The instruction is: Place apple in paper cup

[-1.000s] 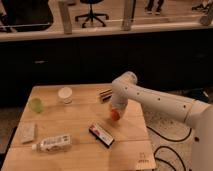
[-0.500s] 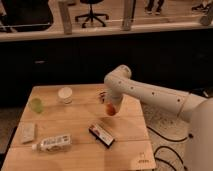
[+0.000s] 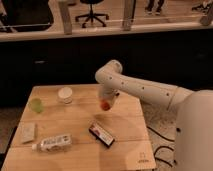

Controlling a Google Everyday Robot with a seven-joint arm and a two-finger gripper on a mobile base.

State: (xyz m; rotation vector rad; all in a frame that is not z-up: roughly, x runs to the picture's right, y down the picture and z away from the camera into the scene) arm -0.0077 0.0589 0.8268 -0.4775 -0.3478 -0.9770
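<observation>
One apple (image 3: pixel 104 106) held in hand (image 3: pixel 106 102) above table (image 3: pixel 127 127)

single view: high, from the near edge of the table (image 3: pixel 70 120), facing down and forward across it to the glass partition (image 3: pixel 165 17); mid-range. gripper (image 3: pixel 106 102), clasping the apple (image 3: pixel 105 105), hangs over the table's middle.
</observation>
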